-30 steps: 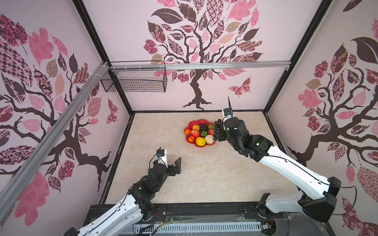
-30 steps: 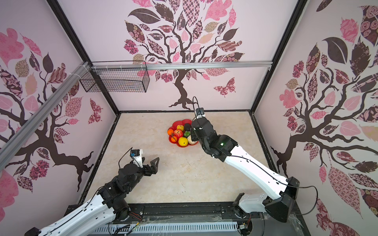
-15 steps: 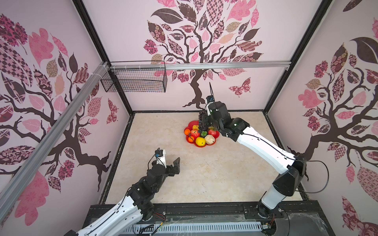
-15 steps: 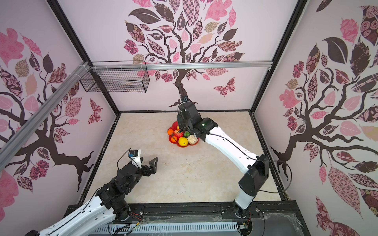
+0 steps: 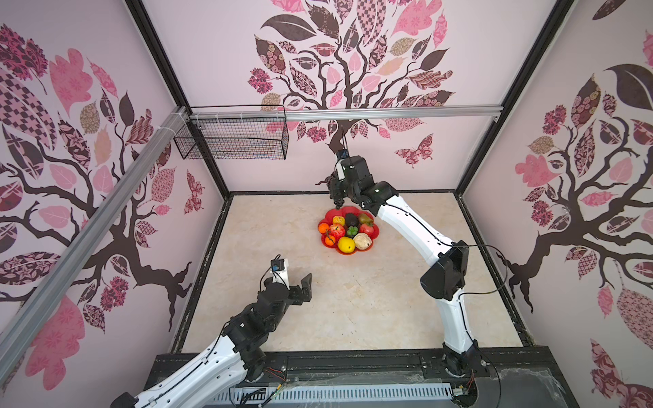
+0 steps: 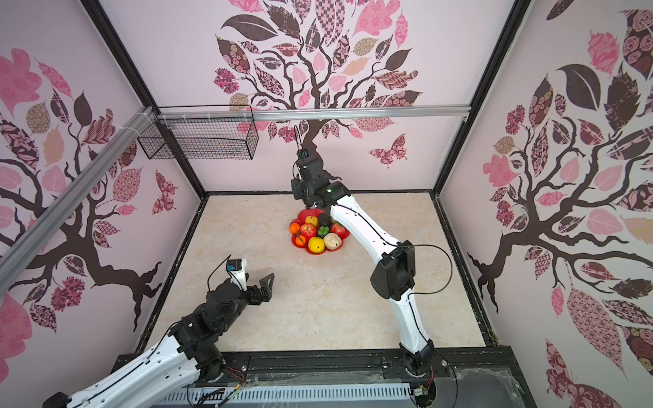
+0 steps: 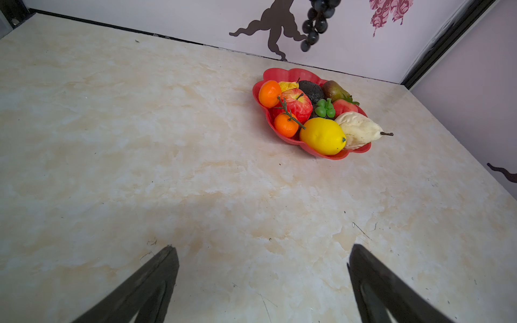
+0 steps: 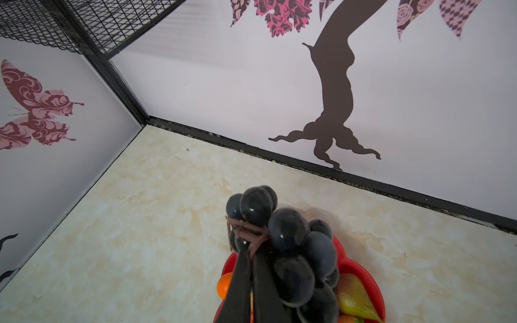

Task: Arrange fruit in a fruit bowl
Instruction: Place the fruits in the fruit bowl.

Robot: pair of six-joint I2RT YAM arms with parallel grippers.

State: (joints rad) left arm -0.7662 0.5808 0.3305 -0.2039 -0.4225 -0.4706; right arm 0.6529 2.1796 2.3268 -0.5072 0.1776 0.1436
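The red scalloped fruit bowl (image 5: 334,214) (image 6: 306,214) (image 7: 282,73) sits toward the back of the table. It holds a lemon (image 7: 321,136), an apple (image 7: 293,105), two oranges (image 7: 269,93), a cream knobbly piece (image 7: 358,130), a strawberry (image 7: 344,107) and an avocado (image 7: 310,89). My right gripper (image 5: 337,192) (image 8: 249,251) is shut on the stem of the dark grape bunch (image 8: 291,243) (image 5: 338,202) (image 7: 314,25). The bunch hangs just above the bowl's far rim. My left gripper (image 5: 295,279) (image 7: 261,251) hovers open and empty over the table's front left.
A black wire basket (image 5: 233,141) hangs on the aluminium rail (image 5: 388,113) at the back left. Patterned walls close in three sides. A black frame strip (image 5: 335,360) borders the front edge. The right arm's elbow (image 5: 445,272) stands over the table's right side.
The right arm swung from the bowl's right side to above its far rim, carrying the grape bunch. The left arm barely moved.
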